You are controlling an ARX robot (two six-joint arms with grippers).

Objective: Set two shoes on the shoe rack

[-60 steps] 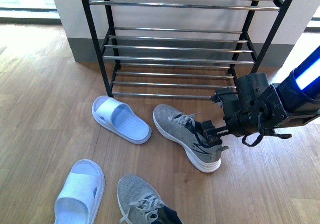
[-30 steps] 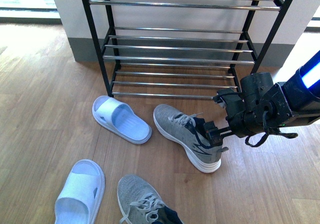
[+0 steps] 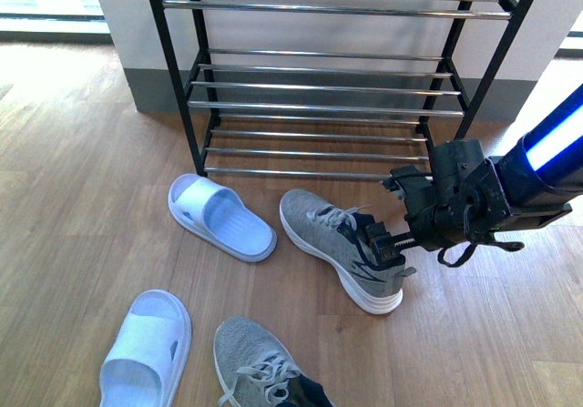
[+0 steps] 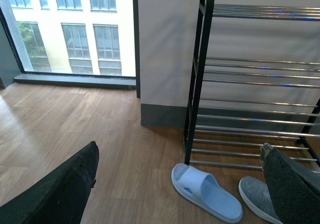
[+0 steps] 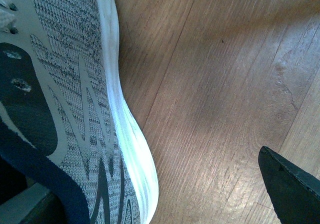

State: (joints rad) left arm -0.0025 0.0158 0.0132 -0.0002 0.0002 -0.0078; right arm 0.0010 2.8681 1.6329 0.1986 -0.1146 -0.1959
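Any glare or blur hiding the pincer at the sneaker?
Front view: sharp, right pincer at the sneaker heel clear, floor washed out upper left. Right wrist view: very close, white sole overexposed. Left wrist view: window bright, shoe rack readable.

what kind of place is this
Likely a home entryway, or a mock-up of one: a tall shoe rack, sneakers and slide sandals loose on the wood floor, and a large window nearby.
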